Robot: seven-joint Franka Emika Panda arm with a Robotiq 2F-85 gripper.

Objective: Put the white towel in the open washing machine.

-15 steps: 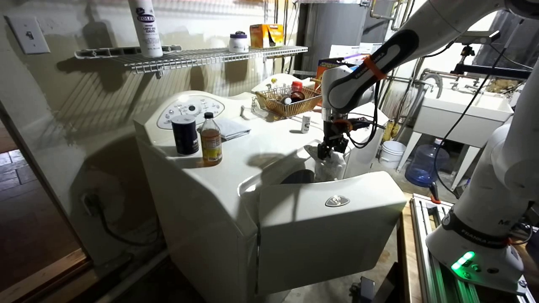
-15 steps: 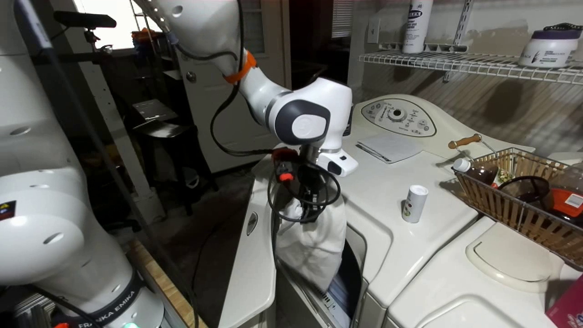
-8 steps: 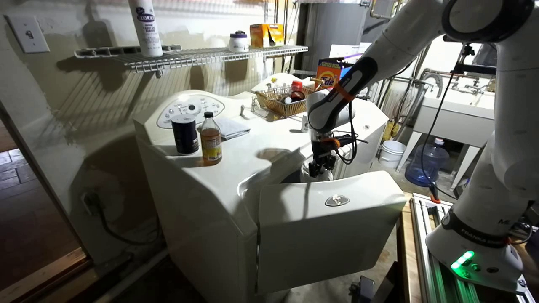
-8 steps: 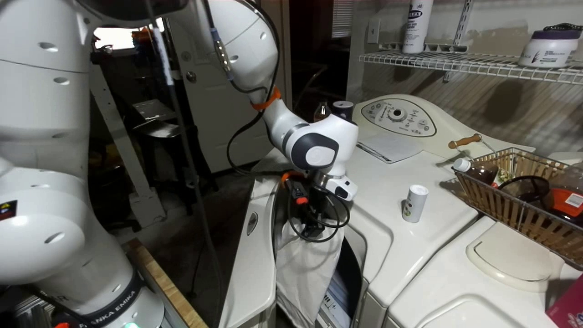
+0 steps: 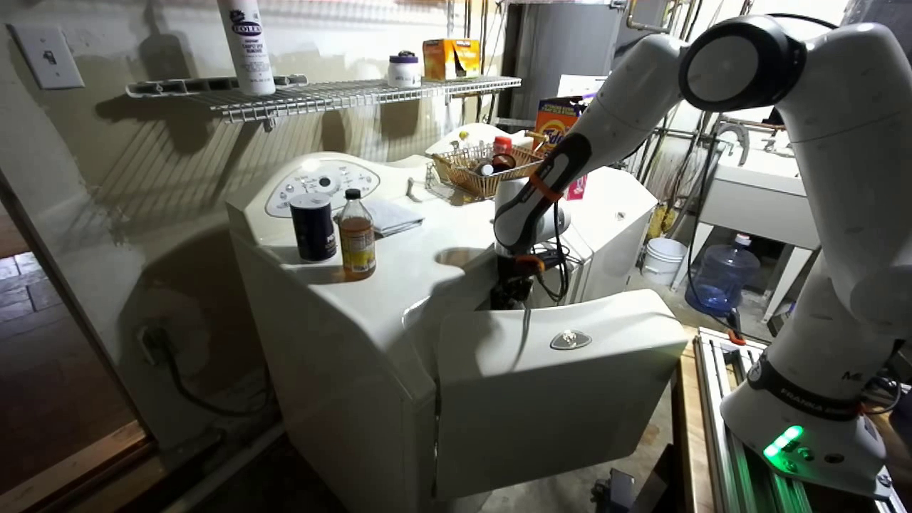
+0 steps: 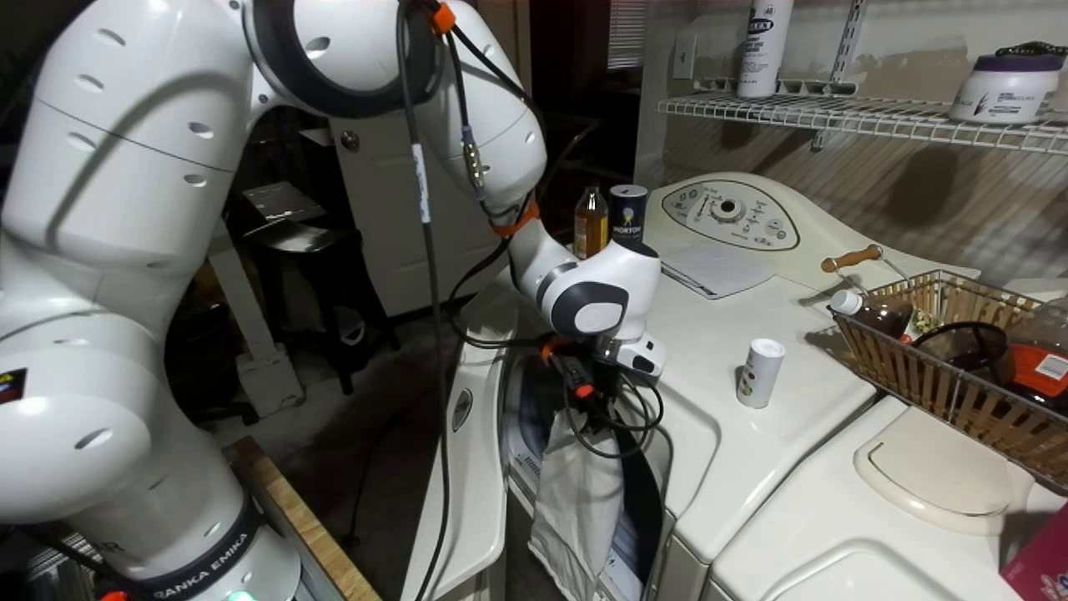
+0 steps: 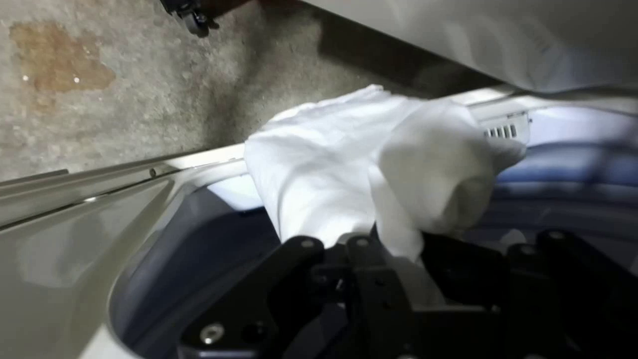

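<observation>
The white towel (image 6: 576, 501) hangs down from my gripper (image 6: 596, 421) at the mouth of the washing machine (image 6: 692, 451). Its door (image 5: 556, 399) stands open and hides the towel in that exterior view. There my gripper (image 5: 511, 292) is low behind the door's top edge. In the wrist view the towel (image 7: 319, 184) is bunched between the dark fingers of my gripper (image 7: 398, 254). It spreads across the rim, over the dark drum (image 7: 199, 279), and one part reaches past the rim above the floor. I cannot tell whether it touches the rim.
On the machine top stand a dark can (image 5: 313, 228), an amber bottle (image 5: 358, 242), a folded grey cloth (image 5: 388, 217) and a small white shaker (image 6: 760, 373). A wicker basket (image 6: 943, 392) sits farther along. A wire shelf (image 5: 370, 100) runs above.
My gripper has moved down and farther in over the opening, carrying the towel. The towel has dropped out of sight behind the door in one exterior view.
</observation>
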